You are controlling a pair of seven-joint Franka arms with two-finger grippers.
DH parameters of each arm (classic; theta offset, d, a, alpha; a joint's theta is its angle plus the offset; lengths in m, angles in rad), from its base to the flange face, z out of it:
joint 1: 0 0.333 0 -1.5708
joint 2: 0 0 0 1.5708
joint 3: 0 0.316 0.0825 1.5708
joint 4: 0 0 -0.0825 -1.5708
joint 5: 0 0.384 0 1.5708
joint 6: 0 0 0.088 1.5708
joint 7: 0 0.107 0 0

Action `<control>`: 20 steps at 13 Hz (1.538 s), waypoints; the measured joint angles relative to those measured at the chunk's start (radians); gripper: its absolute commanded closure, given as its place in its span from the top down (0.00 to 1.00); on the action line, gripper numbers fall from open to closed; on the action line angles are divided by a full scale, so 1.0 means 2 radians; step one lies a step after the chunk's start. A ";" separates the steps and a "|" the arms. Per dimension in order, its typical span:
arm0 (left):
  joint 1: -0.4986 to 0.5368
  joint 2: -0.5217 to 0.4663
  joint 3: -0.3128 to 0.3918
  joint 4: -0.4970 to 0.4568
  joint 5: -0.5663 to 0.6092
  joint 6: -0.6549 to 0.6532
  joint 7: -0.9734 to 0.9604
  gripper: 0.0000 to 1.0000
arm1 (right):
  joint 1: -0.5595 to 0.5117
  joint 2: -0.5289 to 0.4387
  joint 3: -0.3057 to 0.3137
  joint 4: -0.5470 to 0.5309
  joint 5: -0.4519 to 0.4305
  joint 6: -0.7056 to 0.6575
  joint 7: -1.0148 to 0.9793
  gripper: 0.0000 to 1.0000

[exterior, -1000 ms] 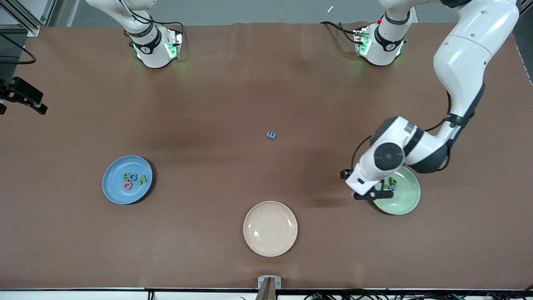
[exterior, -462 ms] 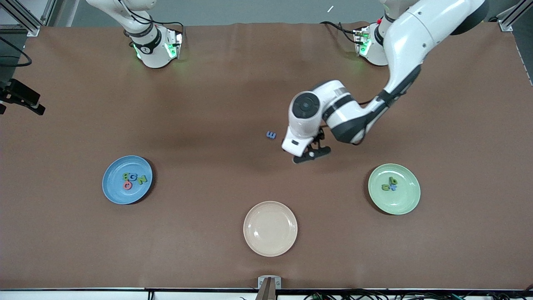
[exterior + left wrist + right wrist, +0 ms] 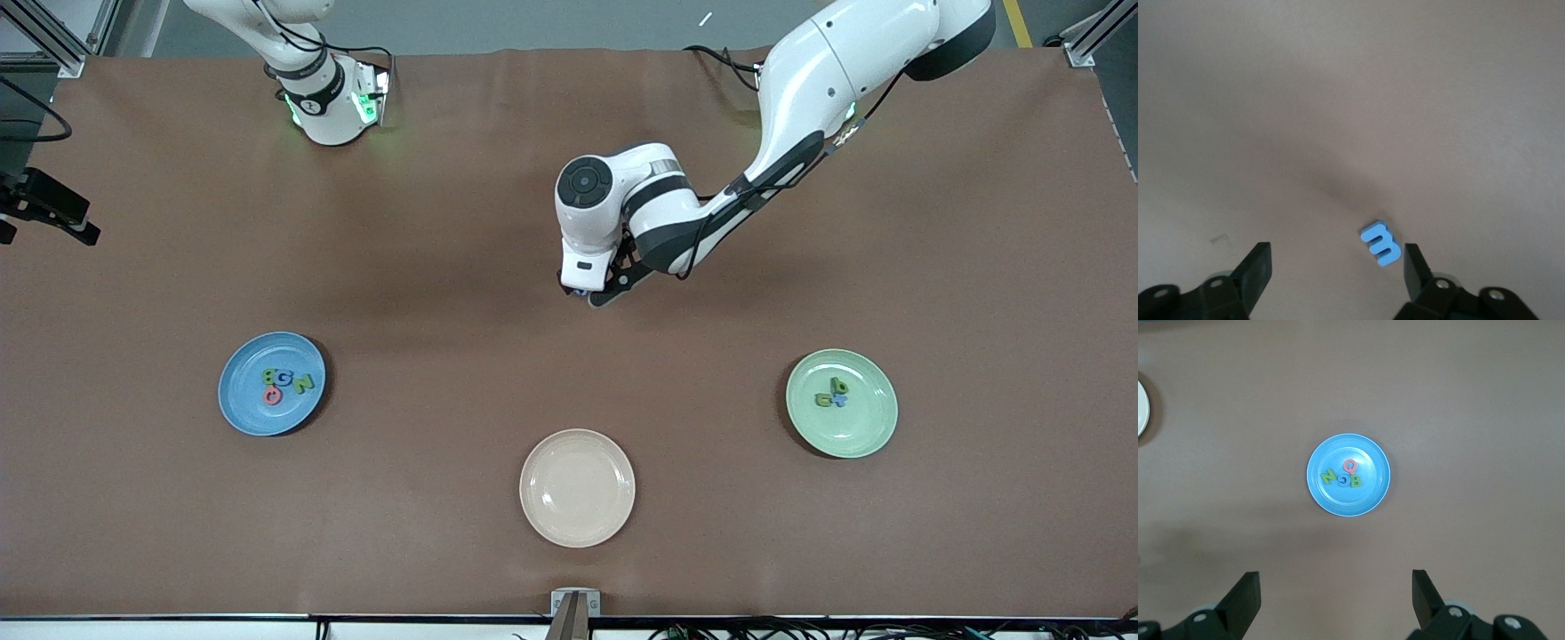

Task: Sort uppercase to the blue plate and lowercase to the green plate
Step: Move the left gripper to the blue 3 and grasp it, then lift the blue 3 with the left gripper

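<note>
The lowercase blue m (image 3: 1380, 243) lies on the brown table mid-table, between the open fingers of my left gripper (image 3: 1336, 267), close beside one fingertip (image 3: 1413, 261). My left gripper (image 3: 591, 294) hangs low over that spot. The blue plate (image 3: 244, 404) toward the right arm's end holds the uppercase letters: green B (image 3: 269, 377), blue G (image 3: 283, 380), green N (image 3: 304, 384), red Q (image 3: 272, 396). The green plate (image 3: 853, 431) toward the left arm's end holds a green p (image 3: 839, 386), a green u (image 3: 823, 400) and a blue x (image 3: 840, 400). My right gripper (image 3: 1336, 600) waits open, high over the blue plate (image 3: 1368, 497).
A cream plate (image 3: 577, 487) sits bare near the table's front edge, between the two other plates. Both arm bases (image 3: 331, 98) stand along the table's back edge. My right gripper (image 3: 49, 209) juts in at the right arm's end.
My left arm has swung from over the green plate to the table's middle and come over the blue m. Its fingers have drawn in slightly. The right arm has not moved.
</note>
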 measured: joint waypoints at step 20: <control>-0.048 0.023 0.058 -0.062 0.087 0.154 -0.327 0.63 | 0.001 0.000 0.002 0.000 0.000 0.000 0.000 1.00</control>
